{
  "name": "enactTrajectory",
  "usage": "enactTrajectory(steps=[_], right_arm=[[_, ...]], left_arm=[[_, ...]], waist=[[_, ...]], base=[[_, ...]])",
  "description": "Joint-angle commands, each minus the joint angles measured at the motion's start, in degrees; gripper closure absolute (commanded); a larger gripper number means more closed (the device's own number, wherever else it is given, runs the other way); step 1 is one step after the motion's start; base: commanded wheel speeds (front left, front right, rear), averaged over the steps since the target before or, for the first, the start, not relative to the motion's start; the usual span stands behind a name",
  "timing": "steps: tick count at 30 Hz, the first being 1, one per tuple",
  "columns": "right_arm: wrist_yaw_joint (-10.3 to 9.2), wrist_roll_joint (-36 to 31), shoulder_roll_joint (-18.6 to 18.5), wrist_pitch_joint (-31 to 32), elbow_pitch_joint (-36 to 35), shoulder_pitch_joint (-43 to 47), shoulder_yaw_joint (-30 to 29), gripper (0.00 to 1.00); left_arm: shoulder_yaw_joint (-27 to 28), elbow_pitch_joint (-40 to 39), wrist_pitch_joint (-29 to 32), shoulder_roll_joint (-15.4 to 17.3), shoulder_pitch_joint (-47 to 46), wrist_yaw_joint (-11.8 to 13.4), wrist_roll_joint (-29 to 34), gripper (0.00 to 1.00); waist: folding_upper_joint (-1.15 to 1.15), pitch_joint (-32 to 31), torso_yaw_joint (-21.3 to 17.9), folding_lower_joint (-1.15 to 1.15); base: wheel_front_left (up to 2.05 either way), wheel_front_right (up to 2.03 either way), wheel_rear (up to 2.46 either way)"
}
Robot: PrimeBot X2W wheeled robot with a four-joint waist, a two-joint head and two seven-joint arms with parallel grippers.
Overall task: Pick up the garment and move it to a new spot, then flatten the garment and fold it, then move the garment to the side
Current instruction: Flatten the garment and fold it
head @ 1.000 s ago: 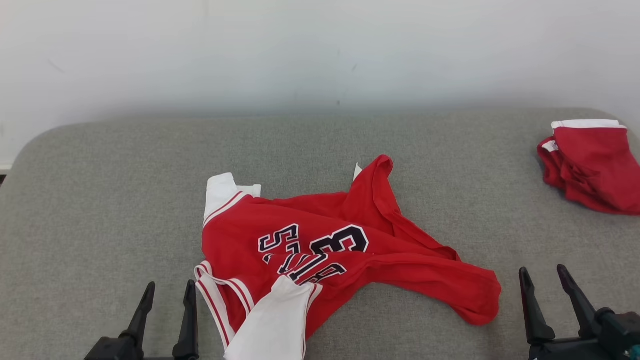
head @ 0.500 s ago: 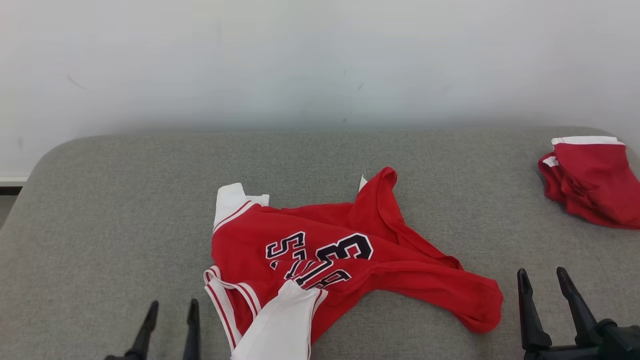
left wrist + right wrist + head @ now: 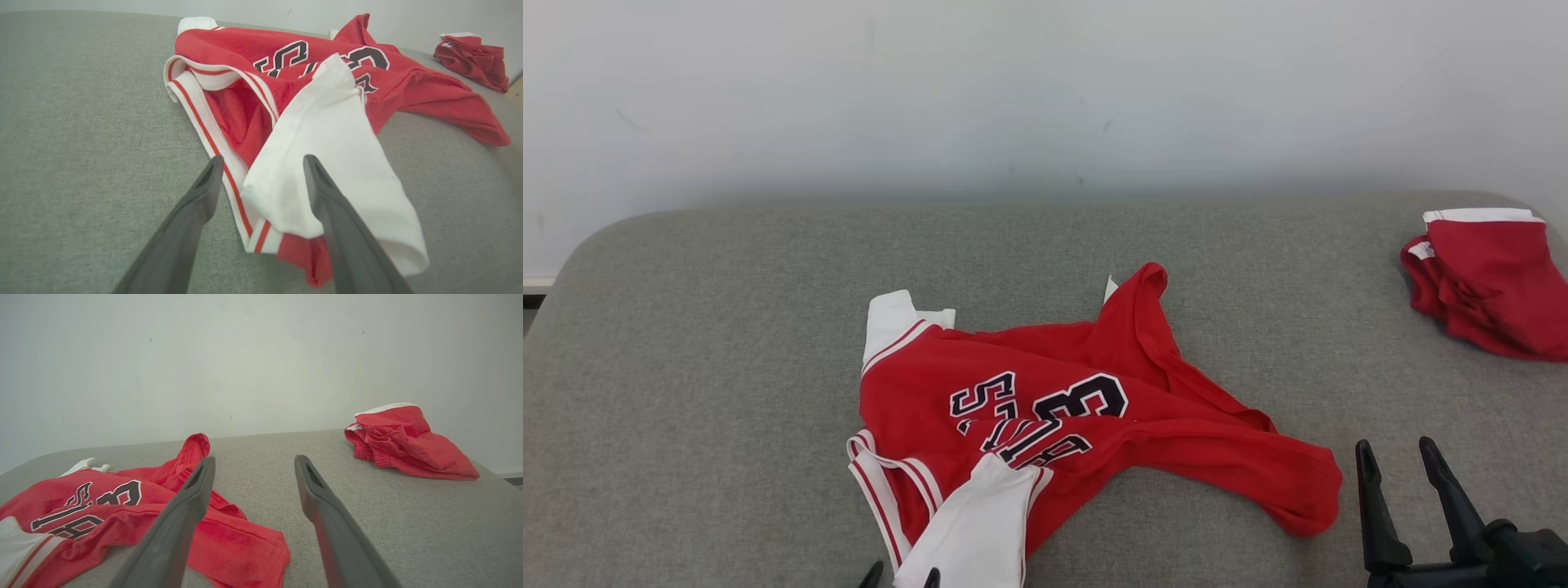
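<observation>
Left wrist view has the left gripper [image 3: 263, 158] closest to the work. Its two dark fingers stand wide apart with nothing held. The near end of the white sleeve [image 3: 327, 134] lies straight ahead, between and below the fingers, and whether they touch the cloth I cannot tell. The striped trim [image 3: 196, 102] runs just beside the finger at frame left. Beyond the sleeve, the crumpled red jersey [image 3: 429, 94] spreads toward the upper right of that frame.

In the head view the jersey's long axis runs from its white-trimmed upper left end out to a red tail at lower right, across the middle of the grey padded surface [image 3: 727, 327]. The right gripper [image 3: 1395, 443] sits at the lower right, just beside that tail but apart from it. Its fingers are spread equally wide and hold nothing. I judge the left arm to be the nearer one for a first pinch, needing only to come down and close.

The head view gives the garment's whole outline, while the left wrist view gives the sleeve's place between the fingers. Farther off, at the upper right, a second red garment [image 3: 1494, 278] lies bunched near the wall [image 3: 1045, 98].
</observation>
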Motion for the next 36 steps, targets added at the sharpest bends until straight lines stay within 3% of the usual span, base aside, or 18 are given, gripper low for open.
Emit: enactTrajectory(steps=[1,7,8,9,10,18,24,27,33,34,35,36], right_arm=[[-0.16,0.0,0.0,0.0,0.2,-0.3,0.0,0.00],[-0.16,0.2,-0.1,0.0,0.4,-1.1,0.1,0.00],[-0.16,0.2,-0.1,0.0,0.4,-1.1,0.1,0.00],[-0.16,0.1,-0.2,0.0,0.4,-1.1,0.1,0.00],[-0.16,0.1,-0.2,0.0,0.3,-1.1,0.0,0.00],[-0.16,-0.1,0.0,0.0,0.1,-0.8,-0.6,0.00],[-0.16,0.1,0.4,0.0,0.2,-0.5,-0.7,0.00],[-0.16,0.1,0.5,0.0,0.3,-0.5,-0.6,0.00],[-0.16,0.4,0.5,0.0,0.8,-0.8,-0.5,0.00],[-0.16,0.4,0.5,0.0,1.0,-0.9,-0.4,0.00],[-0.16,0.4,0.4,0.0,1.0,-1.0,-0.3,0.00],[-0.16,0.5,0.4,0.0,1.2,-1.0,-0.4,0.00]], left_arm=[[-0.7,1.4,-0.2,0.3,-1.2,0.1,-1.0,0.00],[-3.0,6.9,-0.8,0.4,-3.5,0.1,-3.3,0.00],[-3.1,7.5,-0.9,0.3,-3.8,0.1,-3.9,0.20],[-3.3,8.2,-1.0,0.3,-4.0,0.1,-4.5,0.98],[-3.9,8.7,-1.0,0.5,-4.5,0.1,-4.5,1.00],[-1.9,6.3,-1.1,1.1,-6.7,0.4,-3.4,1.00],[-0.9,-3.3,-1.2,0.8,-5.7,0.6,-0.4,1.00],[-4.1,-7.3,-1.2,0.4,-4.6,0.2,-0.4,1.00],[-16.6,-9.7,0.2,0.5,-2.7,0.1,-3.1,1.00],[-18.1,-9.4,0.2,0.8,-2.7,0.0,-3.6,0.87],[-19.3,-9.1,0.1,0.9,-2.8,0.1,-4.0,0.01],[-20.1,-8.9,0.0,0.8,-2.8,0.0,-4.5,0.00]], waist=[[0.00,0.4,-0.3,0.00],[0.00,1.0,-0.8,0.00],[0.00,1.1,-0.8,0.00],[0.00,1.1,-0.9,0.00],[0.00,1.2,-0.9,0.00],[0.00,1.0,-0.9,0.00],[0.00,0.9,-0.6,0.00],[0.00,1.0,-0.5,0.00],[0.00,1.2,-0.6,0.00],[0.00,1.1,-0.7,0.00],[0.00,1.1,-0.8,0.00],[0.00,1.0,-0.8,0.00]], base=[[0.00,0.00,0.00],[0.00,0.00,0.00],[0.00,0.00,0.00],[0.00,0.00,0.00],[0.00,0.00,0.00],[0.00,0.00,0.00],[0.00,0.00,0.00],[0.00,0.00,0.00],[0.00,0.00,0.00],[0.00,0.00,0.00],[0.00,0.00,0.00],[0.00,0.00,0.00]])
